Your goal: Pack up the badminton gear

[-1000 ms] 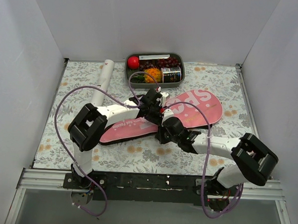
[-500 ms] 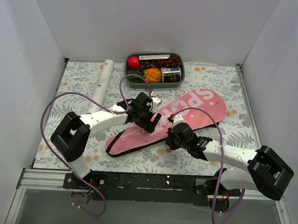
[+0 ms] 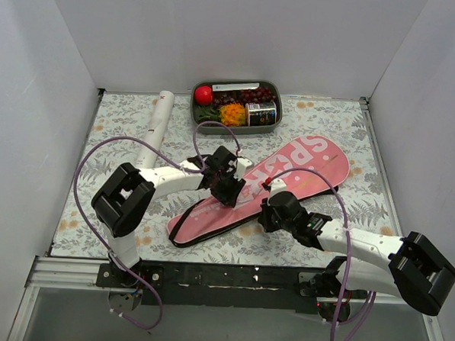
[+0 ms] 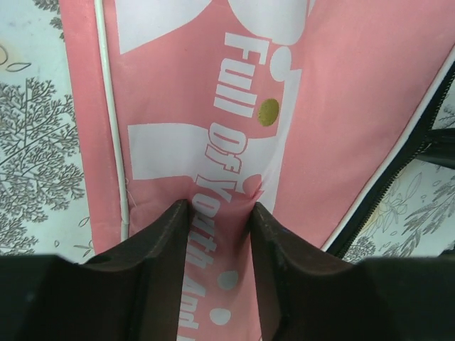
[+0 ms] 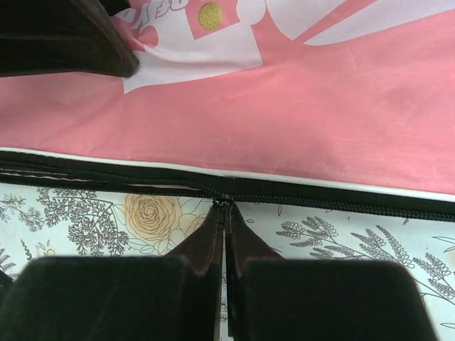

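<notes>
- My right gripper (image 5: 225, 213), pressed together on the zip pull, could slip off the long pink racket-shaped bag (image 3: 261, 191) lying just before the grey food tray (image 3: 272, 127)
- My left gripper (image 4: 217, 213) pinches a fold of the bag's cloth; if that fold slips free, the bag drags

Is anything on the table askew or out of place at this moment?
The long pink racket-shaped bag lies diagonally across the flowered table. A grey food tray with a red ball sits at the far edge, unrelated to badminton.

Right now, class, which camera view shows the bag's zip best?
The right wrist view: the zip runs across close up, with the right gripper at it. The left wrist view catches a short stretch; from above, only dark edging.
</notes>
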Motion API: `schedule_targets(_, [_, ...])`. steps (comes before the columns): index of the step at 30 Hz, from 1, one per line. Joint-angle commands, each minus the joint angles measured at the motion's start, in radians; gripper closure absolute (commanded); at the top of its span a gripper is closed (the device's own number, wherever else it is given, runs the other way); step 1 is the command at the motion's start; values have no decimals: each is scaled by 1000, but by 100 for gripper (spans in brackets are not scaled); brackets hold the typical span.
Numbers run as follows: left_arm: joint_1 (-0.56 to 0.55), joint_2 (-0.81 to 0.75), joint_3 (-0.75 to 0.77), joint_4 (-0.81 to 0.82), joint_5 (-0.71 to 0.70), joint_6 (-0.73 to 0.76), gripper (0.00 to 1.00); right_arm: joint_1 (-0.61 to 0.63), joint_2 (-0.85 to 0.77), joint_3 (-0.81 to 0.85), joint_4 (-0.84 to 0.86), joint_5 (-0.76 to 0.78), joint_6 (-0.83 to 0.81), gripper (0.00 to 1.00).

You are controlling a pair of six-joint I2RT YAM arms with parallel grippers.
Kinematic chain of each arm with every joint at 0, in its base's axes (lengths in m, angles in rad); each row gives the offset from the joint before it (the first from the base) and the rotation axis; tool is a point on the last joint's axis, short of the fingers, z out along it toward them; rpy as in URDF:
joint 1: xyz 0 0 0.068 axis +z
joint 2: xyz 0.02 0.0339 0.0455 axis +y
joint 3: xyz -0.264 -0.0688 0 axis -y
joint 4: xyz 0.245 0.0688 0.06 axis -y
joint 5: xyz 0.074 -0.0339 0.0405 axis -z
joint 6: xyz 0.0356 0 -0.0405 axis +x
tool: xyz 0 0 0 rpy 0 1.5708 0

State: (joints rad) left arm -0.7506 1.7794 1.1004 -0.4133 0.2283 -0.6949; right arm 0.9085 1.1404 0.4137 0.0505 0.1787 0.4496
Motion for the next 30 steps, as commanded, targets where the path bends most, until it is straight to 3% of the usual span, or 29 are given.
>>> schedule_targets(1, [-21,83,-4,-15,14,5,75,-3,-14,-9,20,-7,9,99])
schedule_targets(2, [-24,98,6,-15,16,-2,83,-3,-11,-10,23,-8,11,99])
schedule_targets(6, [-26,132,24,-7,29,-49,100,-3,-4,-15,34,-19,12,99])
schedule_targets(17, [-44,239,88,103,68,-259,100,18,101,45,94,-105,-19,99])
schedule_targets(30, [-55,272,112,165,59,-310,100,260,246,146,219,-133,61,99])
